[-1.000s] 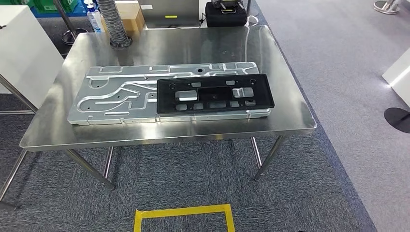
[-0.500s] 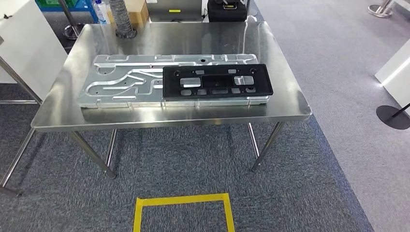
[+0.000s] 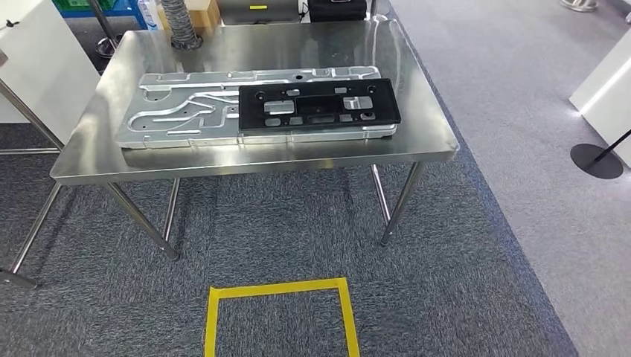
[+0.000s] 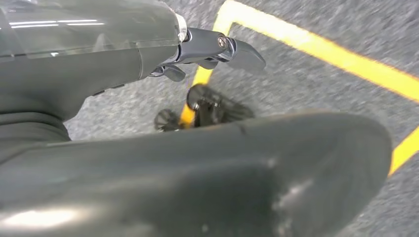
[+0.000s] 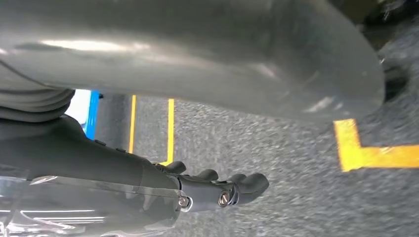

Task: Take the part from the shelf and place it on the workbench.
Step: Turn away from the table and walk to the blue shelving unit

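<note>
A black plastic part (image 3: 318,106) with several cut-outs lies flat on the right half of a long silver metal plate (image 3: 186,115). Both rest on the steel workbench (image 3: 260,160) ahead of me. My left hand (image 4: 148,64) hangs over grey carpet with its fingers (image 4: 217,47) stretched out and nothing in it. My right hand (image 5: 197,192) also hangs above the carpet, its fingers (image 5: 242,185) extended and empty. No shelf is in sight.
A yellow tape square (image 3: 279,312) marks the carpet in front of the bench. A white cabinet (image 3: 30,67) stands at the left, a white unit (image 3: 606,89) and a black stand base (image 3: 595,160) at the right. A grey hose (image 3: 178,22), a cardboard box (image 3: 205,11) and a black case (image 3: 336,9) sit at the bench's far edge.
The whole picture has shifted: the bench now sits higher and smaller in the head view, so the camera has moved back. The part and plate have not moved on the bench.
</note>
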Motion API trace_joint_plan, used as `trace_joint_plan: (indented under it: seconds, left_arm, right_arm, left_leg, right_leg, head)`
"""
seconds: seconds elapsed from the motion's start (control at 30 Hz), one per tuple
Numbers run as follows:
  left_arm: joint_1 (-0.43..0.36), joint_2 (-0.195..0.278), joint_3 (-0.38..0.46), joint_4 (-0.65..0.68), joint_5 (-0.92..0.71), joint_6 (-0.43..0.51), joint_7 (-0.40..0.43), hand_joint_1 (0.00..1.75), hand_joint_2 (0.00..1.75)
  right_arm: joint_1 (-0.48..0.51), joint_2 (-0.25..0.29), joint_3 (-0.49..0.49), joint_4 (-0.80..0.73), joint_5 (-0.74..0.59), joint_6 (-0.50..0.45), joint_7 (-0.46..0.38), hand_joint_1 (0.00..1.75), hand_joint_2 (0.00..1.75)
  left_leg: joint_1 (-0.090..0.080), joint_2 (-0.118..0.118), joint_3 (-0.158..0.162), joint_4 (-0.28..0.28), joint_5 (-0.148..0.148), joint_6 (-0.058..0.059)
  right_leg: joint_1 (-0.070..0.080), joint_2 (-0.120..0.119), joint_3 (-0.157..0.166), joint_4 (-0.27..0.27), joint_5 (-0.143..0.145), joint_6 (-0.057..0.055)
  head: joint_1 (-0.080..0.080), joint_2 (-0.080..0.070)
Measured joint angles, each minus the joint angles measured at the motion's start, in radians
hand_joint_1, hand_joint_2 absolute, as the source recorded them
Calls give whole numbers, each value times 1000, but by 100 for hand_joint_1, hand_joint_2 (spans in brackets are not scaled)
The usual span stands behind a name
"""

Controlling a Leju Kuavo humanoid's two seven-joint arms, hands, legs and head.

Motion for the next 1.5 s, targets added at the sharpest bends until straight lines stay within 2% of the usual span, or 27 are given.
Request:
trace_joint_plan:
  seconds: [0.07,0.1,0.13,0.17,0.23,0.3,0.33,0.37,0.43,0.5,0.6,0.63,0.67,0.7,0.8,0.87,0.97,1.03,1.1,1.13,1.17,1.2,1.27,1.3,1.37,1.43,1.5]
  left_arm:
    - [4,0,0,1,0,-8,2,0,0]
    - [6,0,0,1,0,-9,2,0,0]
    - [7,1,0,1,1,-10,2,0,0]
    - [7,3,0,1,1,-10,3,0,0]
    - [8,9,0,1,2,-11,7,0,0]
    - [6,18,0,0,0,-14,13,0,0]
    - [6,21,0,0,-3,-17,16,0,0]
    - [7,24,-1,0,-8,-21,18,0,0]
    - [8,27,-4,1,-22,-28,19,0,0]
    - [6,30,-13,1,-35,-34,19,0,0]
    - [2,31,-25,1,-47,-38,18,0,0]
    - [2,31,-27,1,-51,-40,18,0,0]
    - [0,32,-29,1,-56,-41,17,0,0]
    - [-2,32,-33,1,-60,-43,17,0,0]
    - [-9,31,-42,1,-63,-48,17,0,0]
    - [-15,31,-46,1,-64,-50,17,0,0]
    - [-20,31,-48,1,-68,-51,17,0,0]
    - [-21,31,-48,1,-71,-51,17,0,0]
    - [-22,31,-49,1,-73,-52,17,0,0]
    - [-22,31,-49,1,-73,-52,16,0,0]
    - [-23,30,-49,1,-74,-53,14,0,0]
    - [-23,30,-49,1,-74,-54,13,0,0]
    - [-27,30,-50,1,-74,-55,11,0,0]
    - [-30,30,-50,1,-73,-55,11,0,0]
    - [-35,29,-50,1,-71,-55,10,0,0]
    - [-34,29,-50,1,-68,-55,9,0,0]
    - [-36,30,-50,1,-67,-55,9,0,0]
  right_arm:
    - [0,-16,0,5,-1,3,7,0,0]
    - [1,-25,0,8,-2,2,11,0,0]
    - [1,-35,0,11,-4,1,14,0,0]
    - [2,-44,0,14,-6,0,16,0,0]
    - [2,-64,-1,20,-15,0,17,0,0]
    - [1,-84,-2,28,-24,8,14,0,0]
    - [1,-95,-3,33,-30,15,10,0,0]
    - [0,-103,-5,38,-35,22,5,0,0]
    - [-1,-114,-9,47,-45,33,-5,0,0]
    - [-2,-117,-15,53,-52,40,-16,0,0]
    - [-6,-117,-24,61,-59,47,-32,0,0]
    - [-7,-116,-26,63,-60,48,-37,0,0]
    - [-7,-115,-28,65,-62,50,-40,0,0]
    - [-8,-114,-30,67,-63,51,-43,0,0]
    - [-12,-112,-35,68,-63,50,-43,0,0]
    - [-14,-112,-36,68,-63,49,-41,0,0]
    - [-14,-112,-40,68,-62,50,-37,0,0]
    - [-15,-113,-42,68,-60,52,-35,0,0]
    - [-15,-118,-43,69,-59,54,-33,0,0]
    - [-15,-122,-44,69,-58,55,-33,0,0]
    - [-15,-125,-44,69,-58,56,-33,0,0]
    - [-15,-127,-44,69,-57,57,-33,0,0]
    - [-15,-129,-45,69,-56,60,-33,0,0]
    - [-15,-129,-45,69,-56,62,-33,0,0]
    - [-15,-129,-45,69,-54,65,-33,0,0]
    - [-15,-129,-46,69,-54,68,-34,0,0]
    - [-15,-128,-48,69,-54,68,-37,0,0]
  left_leg:
    - [2,-3,-31,117,-105,-4]
    - [3,-3,-40,179,-139,-7]
    - [3,-3,-39,221,-147,-8]
    - [3,-3,-25,233,-133,-9]
    - [3,-3,49,155,-80,-6]
    - [-1,-6,149,10,-79,2]
    - [-3,-7,178,-41,-88,8]
    - [-7,-9,189,-70,-96,14]
    - [-8,-8,179,-82,-83,27]
    - [-5,-4,168,-88,-65,42]
    - [-7,0,141,-86,-42,53]
    - [-8,0,130,-83,-36,53]
    - [-9,1,120,-79,-31,53]
    - [-9,1,111,-75,-27,51]
    - [-10,1,92,-64,-17,43]
    - [-10,1,85,-60,-8,32]
    - [-8,0,76,-51,-11,16]
    - [-6,-2,50,18,-81,8]
    - [-4,-3,11,148,-173,2]
    - [-3,-3,-1,204,-196,-1]
    - [-1,-3,1,232,-194,-2]
    - [0,-3,20,225,-172,-3]
    - [4,-4,106,114,-118,-4]
    - [4,-5,158,35,-111,-3]
    - [0,-10,212,-59,-122,7]
    - [-4,-12,207,-71,-117,22]
    - [-3,-6,190,-72,-97,38]
  right_leg:
    - [1,-1,-26,2,21,-7]
    - [3,-2,-41,6,30,-8]
    - [4,-3,-57,11,38,-7]
    - [5,-3,-75,17,47,-6]
    - [4,-2,-112,34,63,-1]
    - [6,-1,-140,48,77,8]
    - [6,-2,-146,50,85,13]
    - [5,-2,-150,51,93,19]
    - [2,-1,-155,51,103,29]
    - [0,2,-174,92,59,41]
    - [-8,3,-229,280,-74,52]
    - [-10,2,-237,329,-94,54]
    - [-12,2,-228,342,-94,55]
    - [-13,2,-197,312,-76,54]
    - [-9,1,-52,94,-15,41]
    - [-3,2,-17,28,-6,32]
    - [-5,-1,-28,15,14,15]
    - [-8,-5,-44,10,34,1]
    - [-4,-6,-71,15,50,-4]
    - [-3,-6,-86,19,59,-4]
    - [-2,-6,-103,24,68,-3]
    - [-2,-6,-121,31,76,-2]
    - [-2,-5,-155,48,91,5]
    - [-2,-4,-169,57,97,10]
    - [-1,-5,-182,68,111,21]
    - [-3,-3,-186,70,127,33]
    - [-8,1,-199,93,96,42]
  head:
    - [0,0]
    - [0,0]
    - [0,0]
    - [0,0]
    - [0,0]
    - [0,0]
    - [0,0]
    - [0,0]
    - [0,0]
    - [0,0]
    - [0,0]
    - [0,0]
    - [0,0]
    - [0,0]
    - [0,0]
    - [0,0]
    - [0,0]
    - [0,0]
    - [0,0]
    - [0,0]
    - [0,0]
    - [0,0]
    - [0,0]
    - [0,0]
    - [0,0]
    - [0,0]
    - [0,0]
